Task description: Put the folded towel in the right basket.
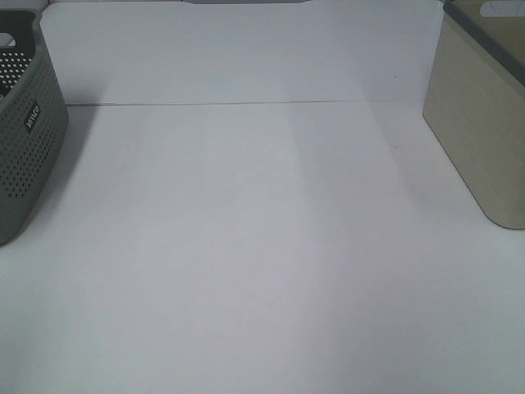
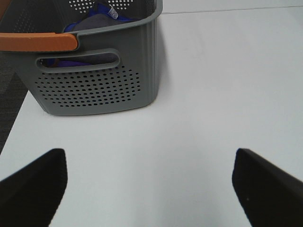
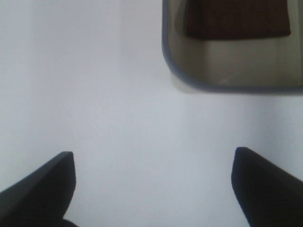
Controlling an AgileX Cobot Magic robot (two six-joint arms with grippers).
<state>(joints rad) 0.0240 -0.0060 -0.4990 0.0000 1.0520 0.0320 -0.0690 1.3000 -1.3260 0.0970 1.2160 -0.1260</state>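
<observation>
The folded towel lies inside the right basket, a dark brown slab at the upper right of the right wrist frame, so the task looks done. As cloth it should be light, soft and floppy; pinching through all layers at a folded edge would keep it from unfolding. The high view shows only that basket's beige outer wall at the right edge, not its contents, and the counter bare between baskets. The left wrist view alone shows blue fabric in the grey basket. Both the left gripper and right gripper have jaws spread wide, holding nothing
</observation>
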